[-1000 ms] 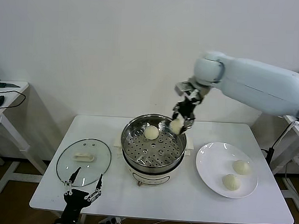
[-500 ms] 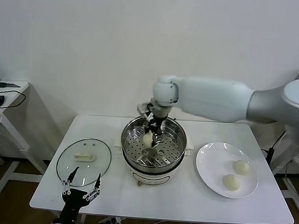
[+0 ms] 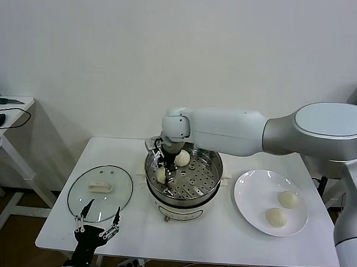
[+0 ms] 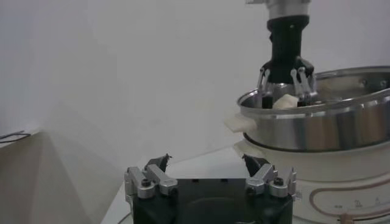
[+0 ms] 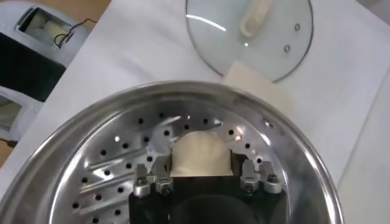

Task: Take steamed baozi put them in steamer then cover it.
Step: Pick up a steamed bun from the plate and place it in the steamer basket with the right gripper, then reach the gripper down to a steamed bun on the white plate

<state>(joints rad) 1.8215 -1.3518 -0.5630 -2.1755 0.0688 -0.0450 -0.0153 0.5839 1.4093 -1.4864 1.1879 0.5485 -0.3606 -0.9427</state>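
Note:
The steamer, a shiny steel pot with a perforated base, stands mid-table. My right gripper reaches down into its left side, opening to release a cream-white baozi onto the base. In the right wrist view the baozi sits between the fingers above the perforated base. A second baozi lies at the steamer's back. Two more baozi lie on the white plate. My left gripper is open and empty at the table's front left edge.
The clear glass lid with a cream handle lies flat left of the steamer; it also shows in the right wrist view. The left wrist view shows the steamer ahead of the left gripper. A side table stands far left.
My right gripper has carried the baozi from the steamer's far right rim across to its left side and lowered it inside. The left arm has not moved.

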